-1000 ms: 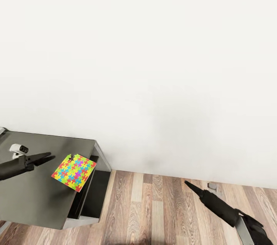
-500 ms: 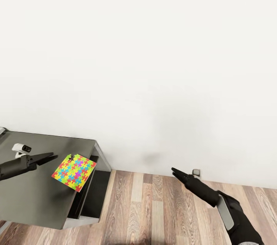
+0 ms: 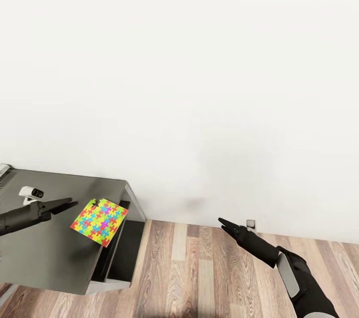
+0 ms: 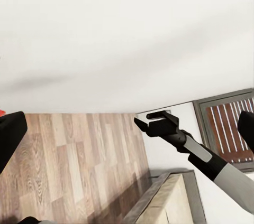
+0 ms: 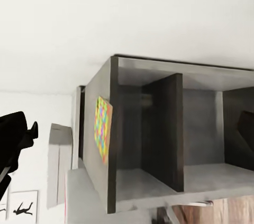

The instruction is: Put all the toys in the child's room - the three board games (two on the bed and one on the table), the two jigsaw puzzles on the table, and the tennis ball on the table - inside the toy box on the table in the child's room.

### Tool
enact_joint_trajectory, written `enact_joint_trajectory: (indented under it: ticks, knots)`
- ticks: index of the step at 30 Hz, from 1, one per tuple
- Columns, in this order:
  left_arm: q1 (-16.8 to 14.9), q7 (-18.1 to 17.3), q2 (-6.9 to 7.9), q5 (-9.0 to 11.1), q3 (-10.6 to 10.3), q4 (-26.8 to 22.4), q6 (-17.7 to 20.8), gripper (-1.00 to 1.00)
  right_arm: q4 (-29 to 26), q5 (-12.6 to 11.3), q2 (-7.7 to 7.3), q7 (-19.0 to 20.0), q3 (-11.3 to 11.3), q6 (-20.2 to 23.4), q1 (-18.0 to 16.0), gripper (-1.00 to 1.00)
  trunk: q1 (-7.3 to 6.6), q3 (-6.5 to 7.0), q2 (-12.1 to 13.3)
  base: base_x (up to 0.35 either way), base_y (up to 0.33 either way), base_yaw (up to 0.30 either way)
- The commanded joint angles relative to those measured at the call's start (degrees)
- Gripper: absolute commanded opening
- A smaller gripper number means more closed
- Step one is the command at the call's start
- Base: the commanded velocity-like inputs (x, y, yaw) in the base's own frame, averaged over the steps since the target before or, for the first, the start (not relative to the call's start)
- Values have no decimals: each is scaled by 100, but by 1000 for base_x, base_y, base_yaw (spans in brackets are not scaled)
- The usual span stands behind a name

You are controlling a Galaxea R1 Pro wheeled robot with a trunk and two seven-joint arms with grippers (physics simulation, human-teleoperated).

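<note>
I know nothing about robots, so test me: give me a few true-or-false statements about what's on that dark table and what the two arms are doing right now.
1. A jigsaw puzzle lies at the table's corner, partly overhanging the edge. True.
2. The left gripper is clamped on the puzzle. False: its tips are beside the puzzle, apart from it.
3. The right gripper hangs over the wood floor, away from the table. True.
4. The right gripper carries a tennis ball. False: it holds nothing.
5. The wall behind is plain white. True.
</note>
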Motion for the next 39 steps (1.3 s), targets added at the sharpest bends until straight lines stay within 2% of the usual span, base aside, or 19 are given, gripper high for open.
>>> enact_joint_trajectory:
  ticks: [1, 8, 17, 25, 32, 39]
  knots:
    - [-2, -22, 1, -1, -2, -1, 61, 100, -1, -21, 1, 6, -5, 40, -3, 100, 3, -8, -10, -2, 172, 0]
    - [8, -22, -4, -1, -11, -8, 54, 100, -7, -13, 5, 21, 2, 9, -1, 100, 3, 26, -10, 0, 83, 0]
    - [12, -22, -9, -1, -2, -10, 33, 100, -34, -14, 5, 68, 16, -330, -1, 100, 3, 42, -10, 4, 7, 0]
    - [19, -22, -3, -1, -1, -10, 19, 100, -45, -13, 3, 75, 23, -353, -1, 100, 3, 42, -10, 30, 0, 0]
    - [20, -22, -1, -1, -1, -15, 17, 100, -53, -13, -3, 76, 383, -363, -1, 100, 3, 46, -10, 2, 132, 0]
    - [22, -22, 0, -1, -1, -19, 11, 100, -54, -13, -4, 76, 488, -364, -1, 100, 3, 95, -10, 0, 79, 0]
